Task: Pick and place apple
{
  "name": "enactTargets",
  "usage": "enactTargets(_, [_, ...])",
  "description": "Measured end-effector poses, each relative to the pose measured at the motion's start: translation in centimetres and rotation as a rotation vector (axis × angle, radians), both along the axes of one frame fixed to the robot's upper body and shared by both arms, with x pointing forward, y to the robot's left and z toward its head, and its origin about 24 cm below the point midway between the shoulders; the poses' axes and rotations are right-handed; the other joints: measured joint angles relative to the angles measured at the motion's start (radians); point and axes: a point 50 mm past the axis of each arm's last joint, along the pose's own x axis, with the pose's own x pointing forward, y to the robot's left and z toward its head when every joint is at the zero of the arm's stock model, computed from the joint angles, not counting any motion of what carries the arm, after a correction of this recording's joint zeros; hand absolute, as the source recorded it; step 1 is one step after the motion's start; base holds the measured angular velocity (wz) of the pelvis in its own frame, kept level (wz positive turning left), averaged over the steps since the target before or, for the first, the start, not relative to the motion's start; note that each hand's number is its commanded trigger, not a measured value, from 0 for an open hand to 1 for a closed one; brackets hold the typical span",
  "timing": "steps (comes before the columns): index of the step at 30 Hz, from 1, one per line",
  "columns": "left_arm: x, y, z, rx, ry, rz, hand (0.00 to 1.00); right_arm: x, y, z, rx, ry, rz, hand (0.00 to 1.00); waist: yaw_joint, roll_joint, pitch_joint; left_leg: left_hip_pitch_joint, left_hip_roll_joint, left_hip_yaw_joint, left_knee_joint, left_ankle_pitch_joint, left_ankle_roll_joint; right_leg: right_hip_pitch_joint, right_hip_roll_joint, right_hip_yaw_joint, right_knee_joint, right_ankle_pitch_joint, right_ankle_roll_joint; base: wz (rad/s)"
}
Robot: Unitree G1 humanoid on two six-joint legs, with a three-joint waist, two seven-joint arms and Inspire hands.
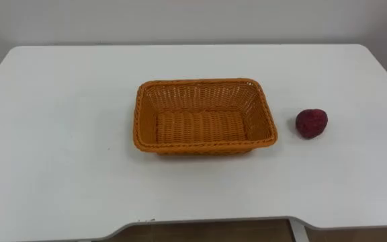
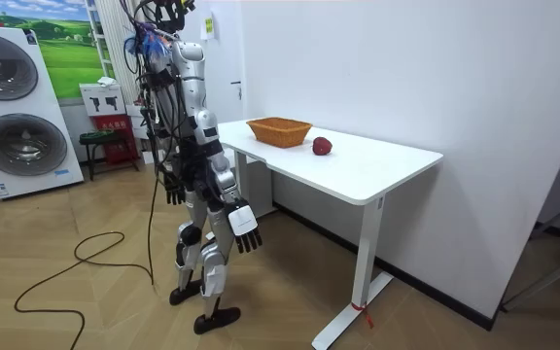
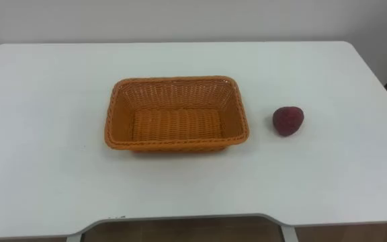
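A dark red apple (image 1: 312,123) lies on the white table (image 1: 59,134), a little to the right of an orange wicker basket (image 1: 205,83). The basket stands at the table's middle with nothing in it. In the room view I stand at the table's long side, a short step back from its edge, facing the basket (image 2: 279,130) and the apple (image 2: 322,146). Both arms hang down beside my body. My right hand (image 2: 244,228) is the nearer one, its fingers relaxed and holding nothing. My left hand (image 2: 173,185) hangs on the far side, fingers also loose.
A white wall runs close behind the table. Two stacked washing machines (image 2: 13,107) and a small red stand (image 2: 105,146) are at the room view's left, behind me. Wooden floor lies around my feet.
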Motion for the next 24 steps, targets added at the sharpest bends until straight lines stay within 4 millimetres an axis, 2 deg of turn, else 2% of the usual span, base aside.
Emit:
enactTargets(9, [0.0, 0.0, 0.0, 0.002, -0.001, 0.002, 0.0, 0.0, 0.0, 0.0, -0.006, 0.0, -0.014, 0.0, 0.004, -0.002, 0.0014, 0.002, 0.001, 0.009, -0.001, 0.0, 0.0, -0.002, 0.002, 0.01, 0.001, 0.0, 0.0, -0.02])
enactTargets(11, [0.0, 0.0, 0.0, 0.005, -0.006, 0.013, 0.0, -0.1, 0.0, 0.0, -0.013, -0.004, -0.063, 0.0, 0.003, 0.002, -0.0008, 0.003, 0.001, 0.011, 0.001, 0.0, 0.0, -0.002, 0.001, 0.007, 0.003, 0.0, 0.0, -0.03])
enactTargets(14, [-0.1, 0.2, 0.0, 0.016, -0.009, 0.028, 0.0, -0.3, -0.2, 0.0, -0.011, -0.029, -0.252, 0.0, -0.003, 0.004, 0.0004, 0.006, 0.001, 0.011, 0.0, 0.0, 0.0, 0.002, 0.001, 0.006, 0.002, 0.0, 0.0, 0.0])
enactTargets(16, [-0.2, 0.5, 0.1, 0.033, -0.018, 0.064, 0.0, -0.3, -0.8, 0.2, -0.016, -0.068, -0.467, 0.0, -0.013, 0.004, 0.0042, 0.018, 0.001, 0.011, -0.003, 0.0, 0.0, 0.014, 0.0, 0.01, 0.002, 0.0, 0.0, 0.0])
enactTargets(19, [-0.5, 0.7, 0.2, 0.05, -0.029, 0.108, 0.0, 0.1, -1.8, 0.5, -0.023, -0.141, -0.757, 0.0, -0.029, 0.012, 0.0054, 0.03, 0.0, 0.012, -0.007, 0.0, 0.001, 0.019, 0.001, 0.009, 0.002, 0.0, 0.001, -0.03])
enactTargets(21, [-0.9, 1.2, 0.3, 0.068, -0.047, 0.16, 0.0, 0.7, -2.8, 0.9, -0.012, -0.223, -1.006, 0.0, -0.049, 0.012, 0.0042, 0.032, 0.0, 0.014, -0.005, 0.0, 0.001, 0.021, 0.001, 0.01, 0.004, 0.0, 0.0, -0.02])
enactTargets(24, [-1.7, 2.0, 0.7, 0.1, -0.064, 0.222, 0.0, 2.1, -4.6, 1.9, -0.02, -0.348, -1.254, 0.0, -0.081, 0.009, 0.0016, 0.031, -0.001, 0.017, -0.005, 0.0, 0.001, 0.012, -0.001, 0.014, 0.004, -0.003, 0.001, -0.01])
